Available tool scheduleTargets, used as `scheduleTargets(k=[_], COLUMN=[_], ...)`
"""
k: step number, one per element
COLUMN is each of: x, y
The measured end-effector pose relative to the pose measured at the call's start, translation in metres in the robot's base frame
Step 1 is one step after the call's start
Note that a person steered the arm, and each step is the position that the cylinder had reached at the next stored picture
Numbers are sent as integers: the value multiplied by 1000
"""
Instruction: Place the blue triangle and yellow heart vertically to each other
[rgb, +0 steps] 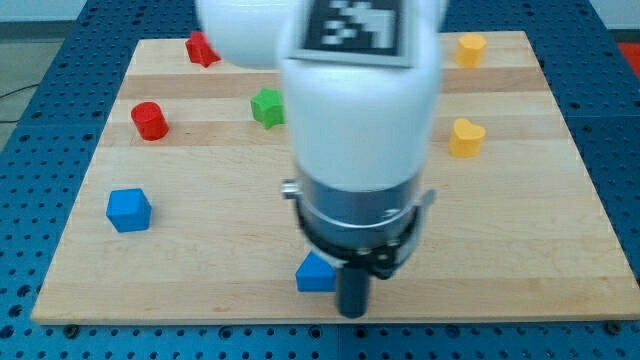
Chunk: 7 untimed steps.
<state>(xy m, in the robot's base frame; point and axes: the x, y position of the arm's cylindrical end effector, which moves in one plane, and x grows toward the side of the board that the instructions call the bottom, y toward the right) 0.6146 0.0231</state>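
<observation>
My tip (352, 312) sits at the board's (520, 270) near edge, touching the blue triangle (314, 273) on its left. Open wood stretches right toward the yellow heart (465, 137); the blue cube (129, 210) stands far left, the green block (267, 107) beyond.

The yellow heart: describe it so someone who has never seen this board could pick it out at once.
Start at the wooden board and go to its side at the view's right, where two yellow blocks sit. The yellow heart is the lower one, level with the green block across the arm. Unlike the yellow block near the top edge, it shows two rounded lobes with a notch between them.
</observation>
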Motion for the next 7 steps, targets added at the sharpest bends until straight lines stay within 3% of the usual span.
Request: scheduleTargets(k=[1,4,5,6,7], x=[-27,-54,-23,4,-20], y=[-61,-60,-43,-74,-120])
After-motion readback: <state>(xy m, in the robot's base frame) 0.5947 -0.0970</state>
